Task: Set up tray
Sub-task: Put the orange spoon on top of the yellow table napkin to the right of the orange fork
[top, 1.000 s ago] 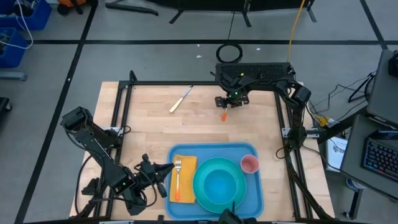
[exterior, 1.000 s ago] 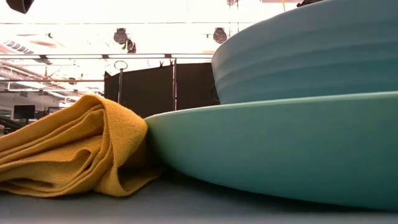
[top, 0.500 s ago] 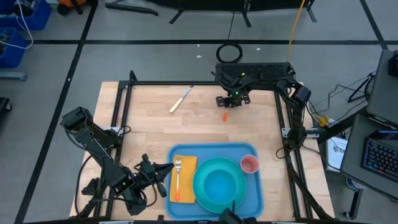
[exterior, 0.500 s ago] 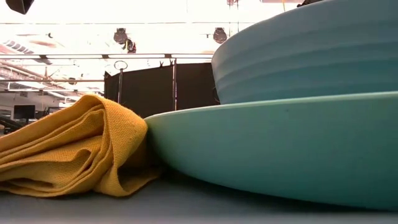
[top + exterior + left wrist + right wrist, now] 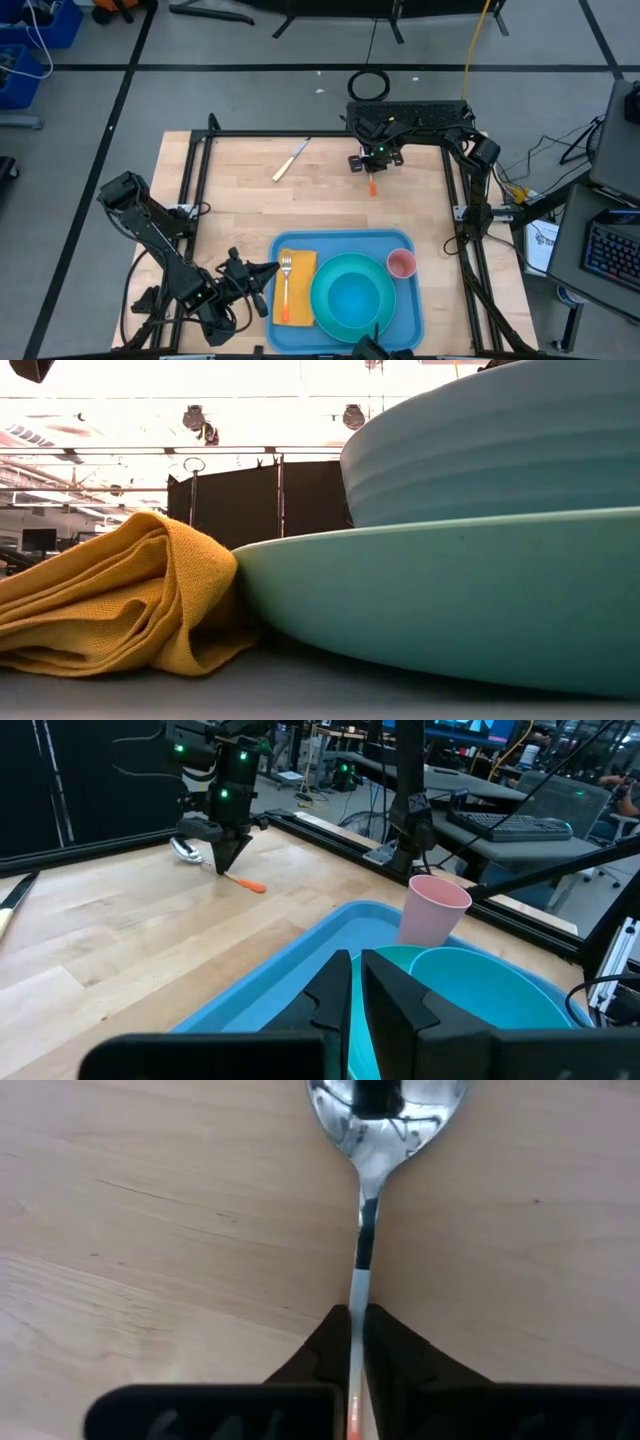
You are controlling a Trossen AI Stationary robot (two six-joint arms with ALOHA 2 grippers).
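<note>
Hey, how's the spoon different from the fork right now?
The spoon lies on the bare wood at the table's far side, off the tray; the fork lies on the yellow napkin inside the tray. The right gripper is shut on the spoon's handle; nothing holds the fork. The spoon's handle end is orange. Both lie flat.

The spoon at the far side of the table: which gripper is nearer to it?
Right. The right gripper is clamped on the spoon by its handle. The left gripper sits at the tray's near left edge, across the table.

Knife (image 5: pixel 291 160), spoon (image 5: pixel 366 1200), pink cup (image 5: pixel 401 263)
</note>
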